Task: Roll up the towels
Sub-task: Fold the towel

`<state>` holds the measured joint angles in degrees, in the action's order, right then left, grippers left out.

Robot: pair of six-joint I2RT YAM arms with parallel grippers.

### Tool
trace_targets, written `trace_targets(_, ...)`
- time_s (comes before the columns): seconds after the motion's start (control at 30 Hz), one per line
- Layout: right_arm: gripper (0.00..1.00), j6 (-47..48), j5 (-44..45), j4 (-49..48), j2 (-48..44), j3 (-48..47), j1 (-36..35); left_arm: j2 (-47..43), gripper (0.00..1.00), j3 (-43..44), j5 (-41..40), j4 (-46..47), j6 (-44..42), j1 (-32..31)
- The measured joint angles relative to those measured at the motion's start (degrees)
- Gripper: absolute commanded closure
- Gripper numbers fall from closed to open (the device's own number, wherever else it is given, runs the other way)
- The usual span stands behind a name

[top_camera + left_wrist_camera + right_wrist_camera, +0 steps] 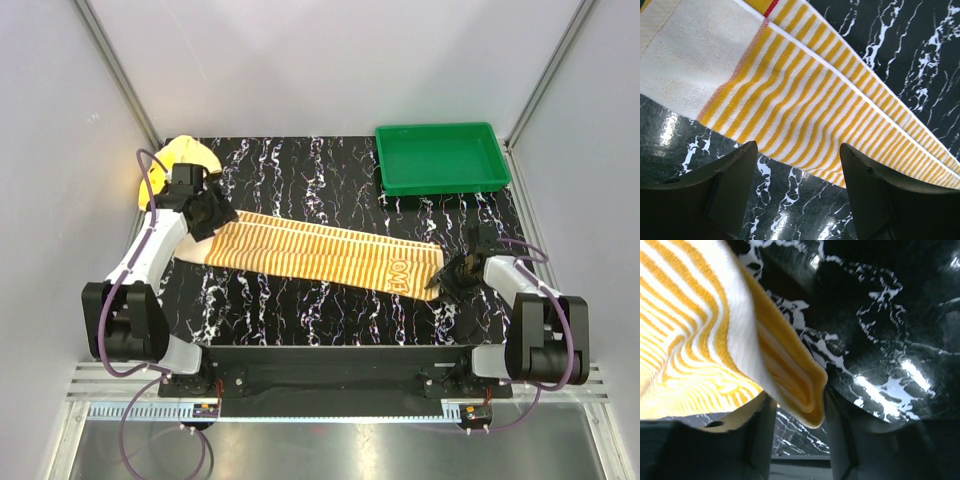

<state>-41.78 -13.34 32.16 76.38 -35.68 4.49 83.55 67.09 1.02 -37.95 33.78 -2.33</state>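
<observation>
Striped towel [320, 255] on the counter [330, 170], lettered end about to be pinched for rolling.
It lies flat, long axis diagonal: cream end far-left, lettered end near-right. The right claw [797, 410] is closing on the lifted lettered edge; the left claw [797, 150] hangs wide over the cream end. Best, I think: turn the edge squarely across that axis, roll tight.

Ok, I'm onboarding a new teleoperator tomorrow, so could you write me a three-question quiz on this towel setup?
1. True or false: the left gripper is open and holds nothing.
2. Which part of the striped towel is the right gripper closing on? A the lettered end; B the cream end; C the middle.
3. Fill in: the yellow towel lies at the table's far ____ corner.
Key: 1 true; 2 A; 3 left.
</observation>
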Motion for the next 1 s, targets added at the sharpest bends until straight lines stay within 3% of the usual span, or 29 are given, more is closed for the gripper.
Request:
trace_targets(0.03,0.65,-0.04,0.33,-0.28,0.57,-0.04,0.00,-0.26,0.27,-0.68,0.11,-0.15,-0.37,0.28)
trace_targets(0.13,0.80,0.09,0.61,-0.85,1.51,-0.15,0.00,-1.05,0.27,-2.43,0.33,-0.22,-1.29,1.25)
trace_targets(0.17,0.93,0.15,0.76,-0.74,1.51,-0.33,0.00,-1.33,0.27,-2.93,0.46,-0.20,-1.46,1.46)
trace_targets(0.23,1.00,0.59,1.84,0.09,1.49,-1.20,0.02,-1.99,0.27,-4.07,0.70,-0.26,-1.90,1.86)
trace_targets(0.57,1.00,6.25,4.31,6.71,-0.94,-9.60,12.57,-5.09,0.28,-9.60,1.97,0.22,-1.03,-0.42)
trace_targets(0.73,1.00,9.38,2.51,9.66,-0.79,-16.26,12.44,-5.75,0.28,-10.03,2.29,3.52,2.27,-12.07)
trace_targets(1.0,1.00,14.23,1.70,16.13,-0.33,-24.74,9.49,-2.51,0.31,-9.94,3.34,16.44,9.14,-32.33)
